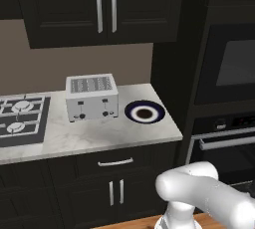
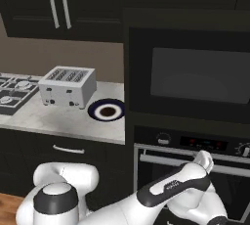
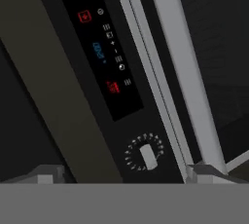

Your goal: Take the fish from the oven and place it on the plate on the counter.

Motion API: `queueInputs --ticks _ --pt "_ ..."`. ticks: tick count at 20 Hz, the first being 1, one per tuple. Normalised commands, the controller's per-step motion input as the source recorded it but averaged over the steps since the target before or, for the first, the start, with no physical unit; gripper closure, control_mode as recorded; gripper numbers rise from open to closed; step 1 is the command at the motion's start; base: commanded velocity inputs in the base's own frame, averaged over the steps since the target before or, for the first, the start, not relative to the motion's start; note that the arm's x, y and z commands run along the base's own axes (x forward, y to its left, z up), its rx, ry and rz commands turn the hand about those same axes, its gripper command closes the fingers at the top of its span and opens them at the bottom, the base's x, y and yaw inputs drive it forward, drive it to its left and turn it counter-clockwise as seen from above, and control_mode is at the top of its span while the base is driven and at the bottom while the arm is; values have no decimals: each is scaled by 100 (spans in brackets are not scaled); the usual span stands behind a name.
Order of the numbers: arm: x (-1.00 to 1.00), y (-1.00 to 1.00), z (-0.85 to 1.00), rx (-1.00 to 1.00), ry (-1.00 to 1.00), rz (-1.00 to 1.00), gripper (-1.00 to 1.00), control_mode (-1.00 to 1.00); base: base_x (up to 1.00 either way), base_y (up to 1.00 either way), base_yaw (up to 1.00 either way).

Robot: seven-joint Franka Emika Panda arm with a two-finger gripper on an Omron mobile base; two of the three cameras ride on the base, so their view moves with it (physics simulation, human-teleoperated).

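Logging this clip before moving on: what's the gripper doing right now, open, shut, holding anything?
Gripper: open and empty, fingertips spread wide, facing the oven control strip beside its silver door handle.

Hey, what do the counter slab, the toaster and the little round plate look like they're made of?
The light grey-white marbled counter slab looks like polished stone, going by its faint veining. The boxy silver toaster seems brushed metal, grey and matte. The small navy-rimmed round plate looks like glazed ceramic, though this render leaves that open.

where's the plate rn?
The plate sits on the counter, just right of the toaster, near the counter's right end beside the oven column.
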Motion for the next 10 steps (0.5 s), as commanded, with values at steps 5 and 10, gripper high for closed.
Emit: queueInputs --ticks 5,10 --pt "0 -6 -42 1 -1 6 -100 -100 0 0 0" --pt "5 0 -51 1 -6 10 -100 -100 0 0 0"
